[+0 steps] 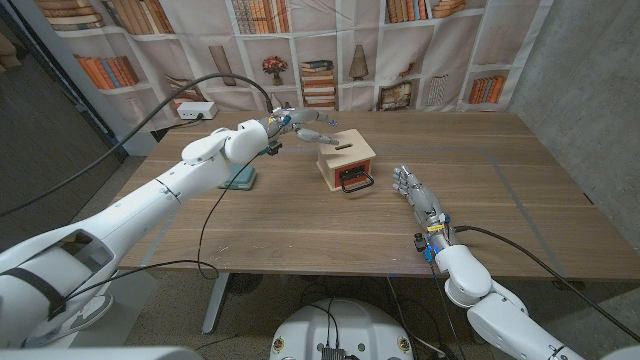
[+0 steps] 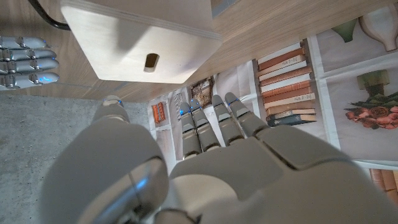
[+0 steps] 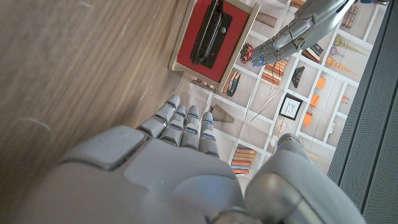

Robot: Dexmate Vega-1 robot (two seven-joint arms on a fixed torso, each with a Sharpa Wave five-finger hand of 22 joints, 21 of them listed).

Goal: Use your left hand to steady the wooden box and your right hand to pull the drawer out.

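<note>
red-fronted drawer (image 3: 214, 37) beyond right hand (image 3: 180, 168)

The left arm stretches far forward, its hand (image 1: 305, 127) raised in the air with fingers extended and empty. The right hand (image 1: 417, 191) is raised above the tabletop (image 1: 300, 225), fingers straight and together, holding nothing.

Staged lab or studio setup: wooden table (image 1: 300, 215) backed by printed bookshelf backdrop (image 1: 300, 50) on far side, bare concrete wall (image 1: 590, 90) at right, cables (image 1: 150, 120) run across table.
</note>
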